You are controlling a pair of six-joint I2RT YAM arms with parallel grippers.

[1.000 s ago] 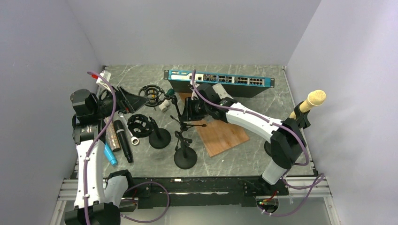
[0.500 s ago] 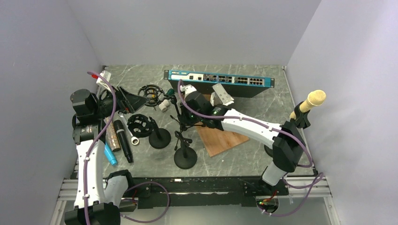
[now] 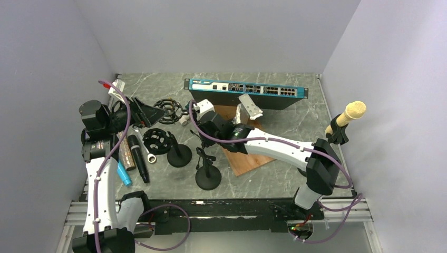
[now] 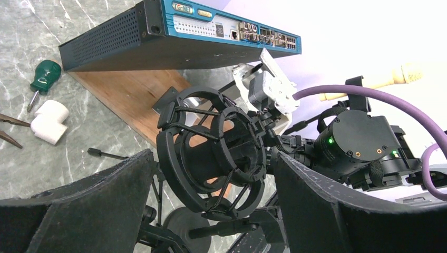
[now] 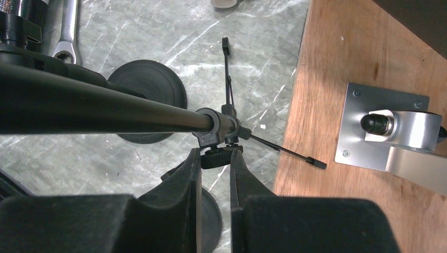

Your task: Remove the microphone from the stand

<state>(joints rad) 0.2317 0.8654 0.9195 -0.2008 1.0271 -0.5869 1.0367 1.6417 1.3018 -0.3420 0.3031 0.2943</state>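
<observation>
So the right gripper is still by the network switch. It's now turned in place and pinched shut on the little knob under the boom joint of the middle stand. The left gripper is kept wide open around the shock mount, with nothing squeezed. The cream-headed microphone is still clipped in the far-right stand, well apart from both, so the actual removal probably isn't started.

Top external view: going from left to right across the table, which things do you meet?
blue cylinder → black microphone lying flat → smaller round stand base → larger round stand base → wooden board → cream microphone
</observation>
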